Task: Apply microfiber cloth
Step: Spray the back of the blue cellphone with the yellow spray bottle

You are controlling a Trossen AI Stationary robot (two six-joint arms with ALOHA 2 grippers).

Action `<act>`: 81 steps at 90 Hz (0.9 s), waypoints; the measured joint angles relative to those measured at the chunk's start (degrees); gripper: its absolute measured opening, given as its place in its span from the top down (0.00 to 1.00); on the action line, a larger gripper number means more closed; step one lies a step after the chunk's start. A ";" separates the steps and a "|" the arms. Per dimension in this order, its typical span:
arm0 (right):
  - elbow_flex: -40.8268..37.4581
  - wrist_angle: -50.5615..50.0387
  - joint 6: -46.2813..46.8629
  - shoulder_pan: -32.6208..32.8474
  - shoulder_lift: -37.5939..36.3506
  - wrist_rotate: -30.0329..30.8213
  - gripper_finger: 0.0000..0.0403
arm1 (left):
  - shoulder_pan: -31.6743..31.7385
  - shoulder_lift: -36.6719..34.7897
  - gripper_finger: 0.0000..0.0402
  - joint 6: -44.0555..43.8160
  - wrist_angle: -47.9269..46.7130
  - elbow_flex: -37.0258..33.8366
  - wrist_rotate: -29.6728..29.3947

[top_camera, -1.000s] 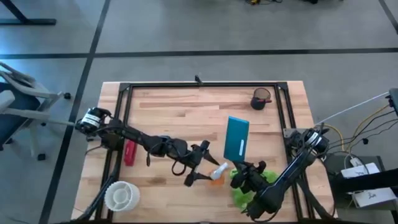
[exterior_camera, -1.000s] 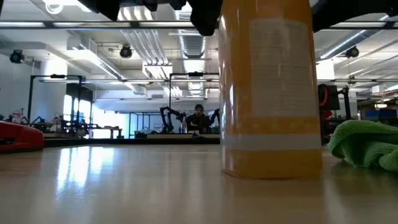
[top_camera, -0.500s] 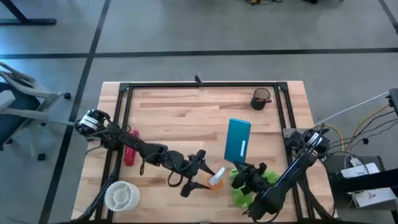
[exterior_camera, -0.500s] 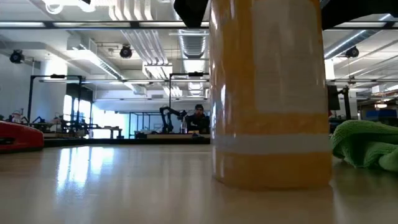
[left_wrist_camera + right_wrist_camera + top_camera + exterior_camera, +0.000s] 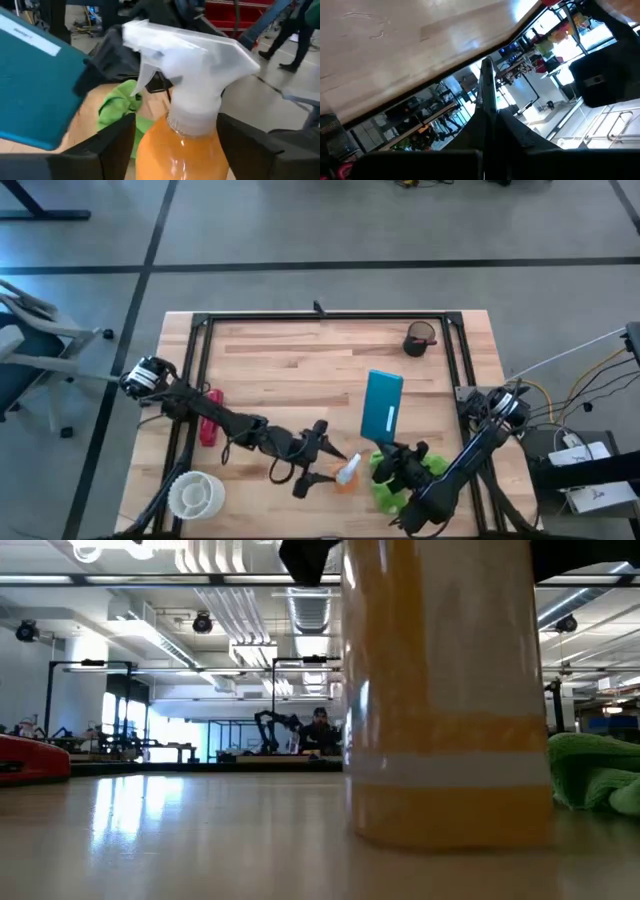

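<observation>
Overhead, the cloth point(image 5: 395, 485) lies crumpled at the table's point(image 5: 290, 360) near right part, a lime-green heap with no clear long axis. The right gripper point(image 5: 400, 463) sits right over its upper edge, so the right arm is much the nearer; whether its fingers are parted I cannot tell from here. The left gripper point(image 5: 325, 463) reaches in from the other side and stands around the bottle point(image 5: 347, 472), just beside the cloth's left edge. The right gripper holds a flat teal tablet point(image 5: 382, 403) up past the cloth, its long side running away from the near edge. A red object point(image 5: 208, 424), a white ring-shaped thing point(image 5: 194, 493) and a dark cup point(image 5: 419, 339) stand well apart.

At table height, the bottle's point(image 5: 445, 690) smooth orange body fills the middle, upright on glossy wood. The cloth point(image 5: 596, 772) shows to its right as soft, nubby folds, resting on the table.

From the left wrist, the bottle's point(image 5: 182, 150) translucent orange shoulder and white plastic trigger head stand between the dark fingers point(image 5: 107, 152), which flank it on both sides, seemingly gripping it. The cloth point(image 5: 120, 107) bunches behind it, next to the tablet's point(image 5: 35, 82) matte corner.

The right wrist view shows only pale wood grain and the room, with its jaws seemingly closed on the tablet; no cloth is visible there.
</observation>
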 joint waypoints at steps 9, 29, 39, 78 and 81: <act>0.00 0.17 0.00 0.00 0.00 -0.07 0.98 | 0.97 -0.06 0.21 -0.22 0.00 0.00 4.76; 0.00 0.34 -1.79 -0.02 0.04 0.23 0.98 | 2.52 -0.13 0.05 4.76 -3.19 1.14 6.53; 0.07 0.40 -1.64 0.18 0.04 0.07 0.98 | 3.11 -0.15 0.04 8.05 -3.54 2.82 6.86; 0.09 0.79 -1.09 0.50 0.04 -1.06 0.98 | 6.01 6.22 0.04 14.66 -9.38 11.53 15.31; 0.09 0.80 -1.37 0.50 0.04 -1.01 0.98 | 6.06 6.76 0.04 15.07 -9.23 12.06 15.55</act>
